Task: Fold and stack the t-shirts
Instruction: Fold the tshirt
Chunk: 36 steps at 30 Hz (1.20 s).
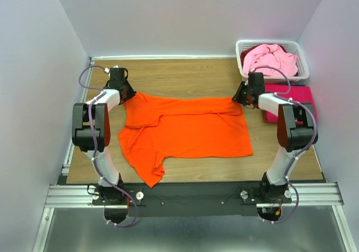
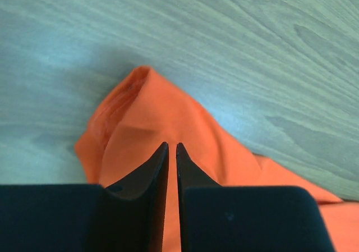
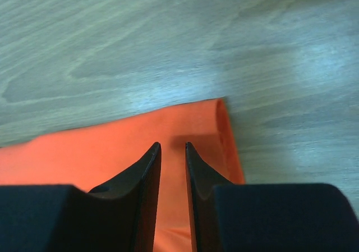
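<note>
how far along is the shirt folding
Done: magenta shirt looks folded, beside the basket. In hand: orange shirt lies mostly spread, left gripper and right gripper at its far corners. Left: folding it, stacking, and the pink shirt in the basket.

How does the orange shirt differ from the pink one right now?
The orange shirt lies spread on the table, partly folded; the pink shirt sits bunched in the basket. The left gripper and right gripper are at the orange shirt's far corners; neither touches the pink shirt. Both are plain cloth shirts.
</note>
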Each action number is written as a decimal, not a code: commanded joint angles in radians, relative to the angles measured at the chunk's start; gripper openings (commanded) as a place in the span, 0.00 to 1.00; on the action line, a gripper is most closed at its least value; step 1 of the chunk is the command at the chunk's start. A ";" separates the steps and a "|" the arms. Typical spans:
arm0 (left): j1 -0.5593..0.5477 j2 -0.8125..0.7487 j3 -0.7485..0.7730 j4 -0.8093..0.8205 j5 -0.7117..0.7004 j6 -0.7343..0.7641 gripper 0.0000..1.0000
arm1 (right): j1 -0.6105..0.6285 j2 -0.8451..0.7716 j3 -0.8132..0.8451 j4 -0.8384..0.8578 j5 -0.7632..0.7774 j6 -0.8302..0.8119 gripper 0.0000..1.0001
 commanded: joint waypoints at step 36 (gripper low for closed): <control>0.042 0.067 0.185 -0.077 -0.101 0.080 0.18 | -0.189 0.067 0.140 -0.077 -0.161 -0.028 0.37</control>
